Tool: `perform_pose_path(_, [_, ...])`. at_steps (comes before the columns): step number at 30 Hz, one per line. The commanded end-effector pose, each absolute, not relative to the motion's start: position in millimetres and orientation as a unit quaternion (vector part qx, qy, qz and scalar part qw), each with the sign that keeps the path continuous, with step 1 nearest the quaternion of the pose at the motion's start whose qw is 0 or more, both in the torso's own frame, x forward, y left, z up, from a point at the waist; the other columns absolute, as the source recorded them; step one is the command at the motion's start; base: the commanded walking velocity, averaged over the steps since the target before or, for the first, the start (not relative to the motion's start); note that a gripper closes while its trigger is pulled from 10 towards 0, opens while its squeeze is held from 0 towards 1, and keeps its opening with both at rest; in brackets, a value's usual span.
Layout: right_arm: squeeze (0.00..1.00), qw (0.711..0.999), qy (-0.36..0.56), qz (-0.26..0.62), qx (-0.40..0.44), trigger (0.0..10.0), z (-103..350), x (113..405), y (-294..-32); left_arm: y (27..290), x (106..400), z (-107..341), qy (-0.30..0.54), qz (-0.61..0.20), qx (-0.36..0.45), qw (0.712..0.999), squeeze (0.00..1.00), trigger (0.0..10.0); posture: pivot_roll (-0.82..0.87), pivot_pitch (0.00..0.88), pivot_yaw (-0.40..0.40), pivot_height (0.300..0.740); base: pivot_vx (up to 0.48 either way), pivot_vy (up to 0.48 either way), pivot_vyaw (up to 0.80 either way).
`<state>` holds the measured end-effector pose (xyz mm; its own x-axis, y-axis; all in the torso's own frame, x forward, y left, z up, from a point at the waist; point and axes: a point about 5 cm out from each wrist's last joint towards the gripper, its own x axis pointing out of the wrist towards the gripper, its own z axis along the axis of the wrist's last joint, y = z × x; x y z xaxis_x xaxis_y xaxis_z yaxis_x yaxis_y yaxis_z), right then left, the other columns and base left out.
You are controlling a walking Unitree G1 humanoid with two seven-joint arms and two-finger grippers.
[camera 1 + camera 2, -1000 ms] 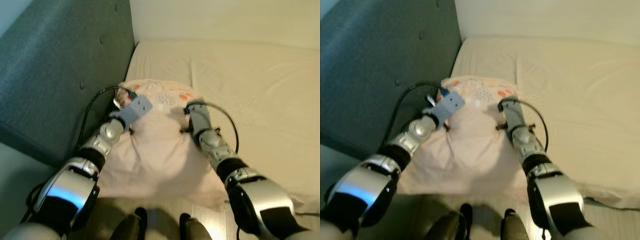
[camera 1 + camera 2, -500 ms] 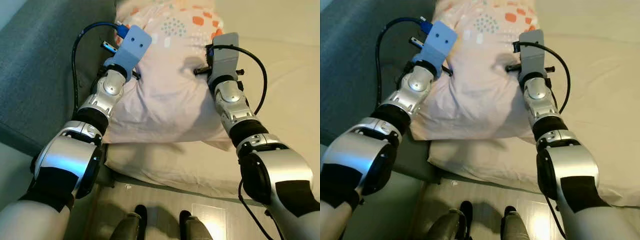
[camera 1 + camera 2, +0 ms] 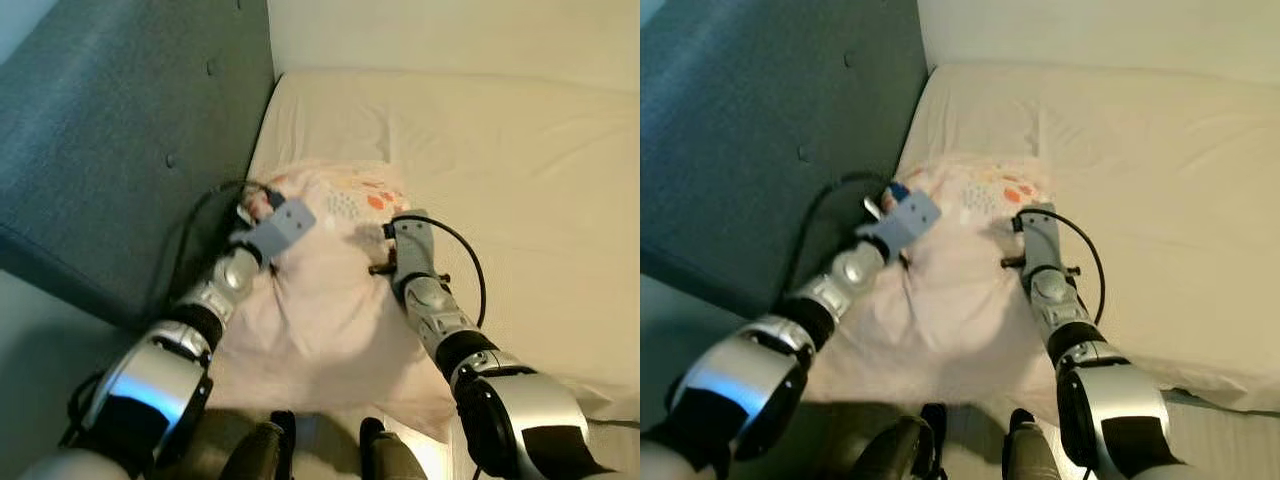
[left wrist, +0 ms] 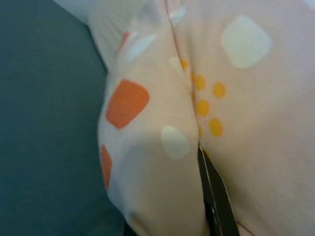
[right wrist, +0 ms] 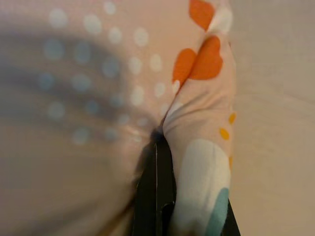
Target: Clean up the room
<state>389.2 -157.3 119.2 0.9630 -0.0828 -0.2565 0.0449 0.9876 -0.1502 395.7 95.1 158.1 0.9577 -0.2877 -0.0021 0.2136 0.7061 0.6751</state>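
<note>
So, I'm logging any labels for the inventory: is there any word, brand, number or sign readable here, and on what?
None can be read.
The pillow carries only a printed pattern of orange, white and yellow spots and shapes, no letters.
The bed sheet and the grey headboard are plain.
The left gripper and the right gripper, both pinching pillow fabric, show no marking.

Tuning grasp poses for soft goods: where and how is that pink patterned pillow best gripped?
By its two side edges, one claw each, coming from the robot's side over the top. The pink patterned pillow is soft and limp, so pinched fabric folds hold better than the flat middle. The left claw and right claw are each shut on a bunched fold along a side edge, spreading the load across its width on the cream mattress.
</note>
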Motion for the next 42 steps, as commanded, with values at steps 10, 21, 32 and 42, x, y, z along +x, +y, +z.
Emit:
perform_pose_path(10, [0.00,0.987,0.134,-0.052,-0.068,10.0,120,389,-167,82,394,159,-0.058,-0.172,0.350,0.919,0.00,10.0,0.01,0.361,0.071,0.740,0.000,0.000,0.00])
perform_pose_path(21, [0.00,0.989,-0.072,-0.089,-0.095,10.0,201,408,-176,114,415,224,-0.088,-0.110,0.130,0.981,0.00,10.0,0.01,0.308,0.100,0.740,0.000,0.000,0.00])
perform_pose_path(32, [0.00,0.994,-0.082,-0.037,-0.060,10.0,159,366,-181,185,364,157,-0.045,0.000,0.049,0.998,0.00,10.0,-0.01,0.196,0.133,0.740,0.000,0.000,0.00])
perform_pose_path(42, [0.00,0.994,-0.082,-0.042,-0.050,10.0,146,353,-170,173,351,147,-0.045,-0.003,0.029,0.999,0.00,10.0,-0.03,0.145,0.131,0.740,0.000,0.000,0.00])
